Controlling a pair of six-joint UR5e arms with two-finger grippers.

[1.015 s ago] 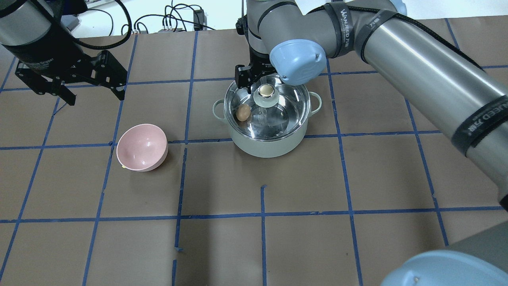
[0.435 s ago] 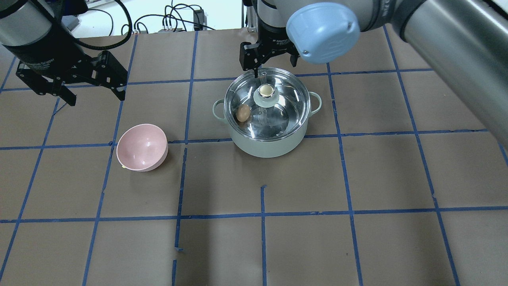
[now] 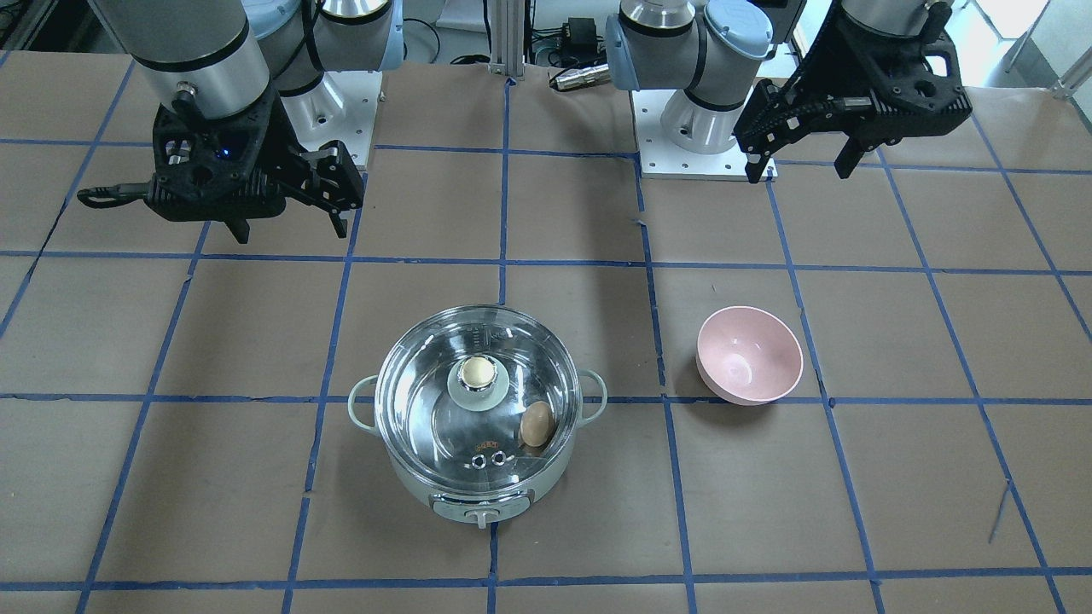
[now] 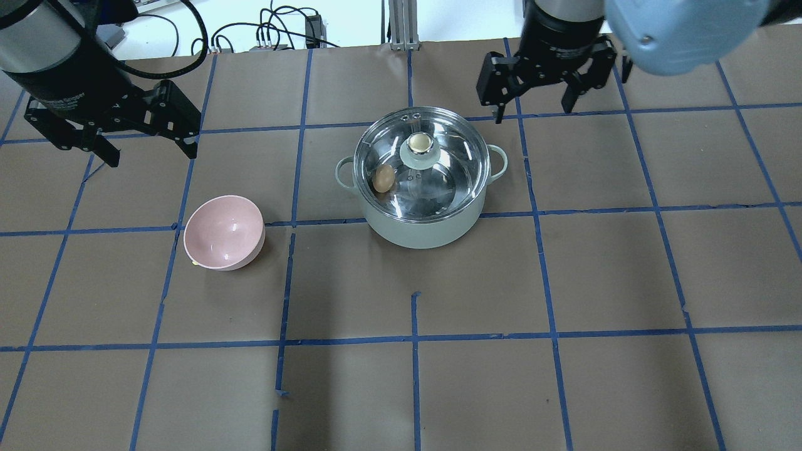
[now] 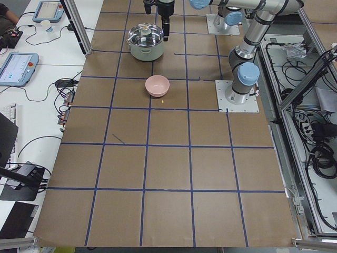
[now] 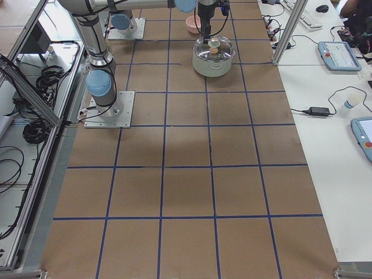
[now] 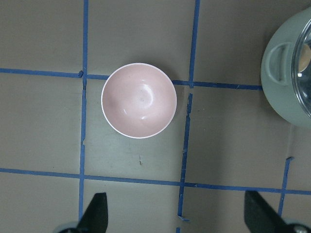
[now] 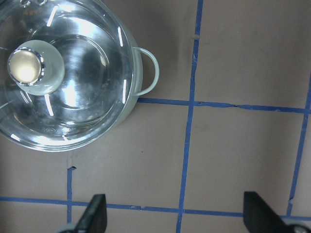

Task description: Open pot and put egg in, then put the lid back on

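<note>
The round pot point(image 4: 421, 228), pale mint outside and mirror-bright steel inside, is sitting near the middle of the brown paper-covered table point(image 4: 564, 282). The clear glass lid point(image 4: 454, 153) is lying flat on its rim with the glossy cream knob point(image 4: 418, 143) pointing up, and the small, smooth tan egg point(image 4: 384, 178) is lying inside under the glass. The right gripper point(image 4: 532, 110) is hanging in the air off the pot's right-handle side, black fingers spread wide and holding nothing, while the left gripper point(image 4: 149, 150) is hovering well apart, over the area of the matte pink bowl point(image 4: 223, 233), its jaws likewise gaping empty.
</note>
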